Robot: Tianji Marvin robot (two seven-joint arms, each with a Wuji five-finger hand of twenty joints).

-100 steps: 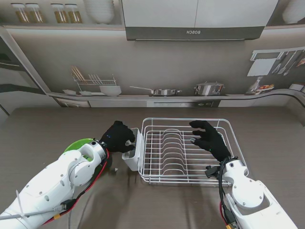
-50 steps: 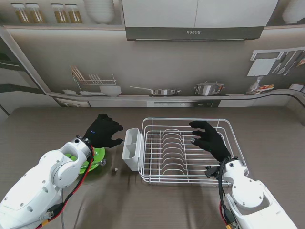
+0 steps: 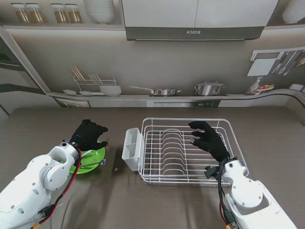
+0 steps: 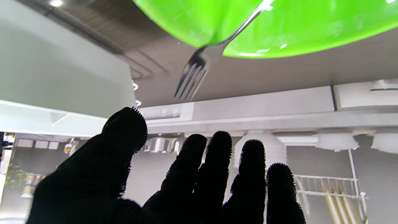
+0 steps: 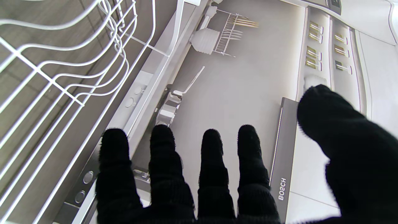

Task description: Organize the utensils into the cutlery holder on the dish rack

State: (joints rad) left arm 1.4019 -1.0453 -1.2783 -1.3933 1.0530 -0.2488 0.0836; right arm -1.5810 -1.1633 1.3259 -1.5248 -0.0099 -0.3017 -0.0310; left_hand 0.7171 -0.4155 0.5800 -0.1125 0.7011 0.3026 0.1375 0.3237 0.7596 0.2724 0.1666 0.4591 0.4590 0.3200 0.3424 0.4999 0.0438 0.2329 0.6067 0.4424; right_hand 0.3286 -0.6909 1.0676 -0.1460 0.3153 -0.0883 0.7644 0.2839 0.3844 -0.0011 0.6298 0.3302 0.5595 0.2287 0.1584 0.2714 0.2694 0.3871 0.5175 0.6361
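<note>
Nowhere near finished imo: a fork (image 4: 199, 63) is lying on the green plate (image 3: 90, 160), at about 9 o'clock from the white cutlery holder (image 3: 130, 148). Left hand (image 3: 88, 134) hovers over the plate, fingers spread, holding nothing. Right hand (image 3: 207, 139) hangs open over the dish rack (image 3: 224, 125), empty too.

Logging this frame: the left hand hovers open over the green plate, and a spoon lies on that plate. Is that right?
Yes, it looks like a spoon, but there is a fork on the green plate too; the left wrist view shows its tines. The left hand does hover open over the plate.
</note>
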